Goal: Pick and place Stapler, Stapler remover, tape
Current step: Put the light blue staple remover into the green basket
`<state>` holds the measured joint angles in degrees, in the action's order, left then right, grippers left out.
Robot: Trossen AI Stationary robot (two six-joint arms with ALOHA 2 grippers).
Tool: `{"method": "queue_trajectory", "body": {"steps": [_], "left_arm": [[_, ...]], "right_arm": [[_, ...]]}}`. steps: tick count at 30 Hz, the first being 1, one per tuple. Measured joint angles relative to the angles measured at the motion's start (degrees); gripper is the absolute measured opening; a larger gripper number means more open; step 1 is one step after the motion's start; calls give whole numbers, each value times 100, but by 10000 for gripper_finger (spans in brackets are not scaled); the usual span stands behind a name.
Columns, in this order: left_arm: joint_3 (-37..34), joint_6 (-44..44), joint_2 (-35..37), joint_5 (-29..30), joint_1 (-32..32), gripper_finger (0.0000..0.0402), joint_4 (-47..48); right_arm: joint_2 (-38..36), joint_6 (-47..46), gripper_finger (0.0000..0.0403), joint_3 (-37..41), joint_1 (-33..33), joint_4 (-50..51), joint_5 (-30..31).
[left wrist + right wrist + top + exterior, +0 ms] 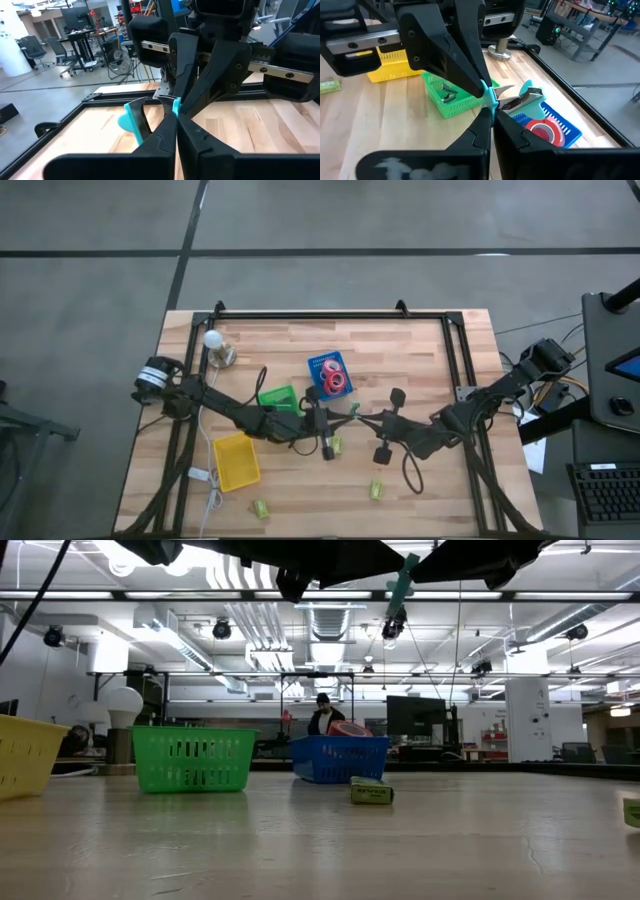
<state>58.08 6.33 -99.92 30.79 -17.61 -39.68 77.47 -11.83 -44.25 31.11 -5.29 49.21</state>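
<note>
A teal stapler remover (521, 96) with metal jaws hangs in the air over the middle of the table, high at the top of the low view (400, 585). My left gripper (176, 119) and my right gripper (489, 111) meet tip to tip on it, both shut, above the spot just near the blue bin (330, 375). The blue bin holds red-pink tape rolls (542, 131). A green bin (451, 95) holds small grey pieces. Small yellow-green boxes (333, 445) (376, 489) (259, 508) lie flat on the table. My left gripper pinches a teal handle (176, 106) of the stapler remover between its two fingers, coming level from the table's left. The remover is lifted clear, and its other teal wing (131, 120) sticks out to one side. My right gripper pinches the same teal handle (490, 96) between its two fingers, coming level from the table's right, opposite the left fingers (465, 65). The metal jaws and the rest of the remover stick out sideways beyond the fingertips, clear of the table.
A yellow bin (237, 460) stands near the left front of the table. A white bulb on a round base (215, 348) stands at the far left. A black frame (330, 313) runs along the table's edges. Bare wood lies at the near right.
</note>
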Motion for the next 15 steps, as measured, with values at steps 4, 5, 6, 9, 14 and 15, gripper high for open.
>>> {"method": "queue_trajectory", "body": {"steps": [4, 5, 6, 9, 14, 15], "left_arm": [[-2, 68, 33, -6, -33, 3, 182], [0, 67, 47, 9, -37, 3, 236], [0, 43, 63, 15, -39, 4, 294], [0, -55, 129, 35, -69, 2, 595], [-7, -198, 246, 89, -122, 2, 888], [-7, -223, 258, 131, -126, 2, 971]], "right_arm": [[-4, -71, 9, 0, 0, 81, -42], [-4, -95, 9, 0, 0, 91, -62], [-4, -140, 9, 0, -2, 130, -80], [-11, -165, 12, -7, -9, 320, -187], [-13, -343, 40, -4, 2, 390, -305], [-13, -346, 48, -5, 0, 412, -317]]}}
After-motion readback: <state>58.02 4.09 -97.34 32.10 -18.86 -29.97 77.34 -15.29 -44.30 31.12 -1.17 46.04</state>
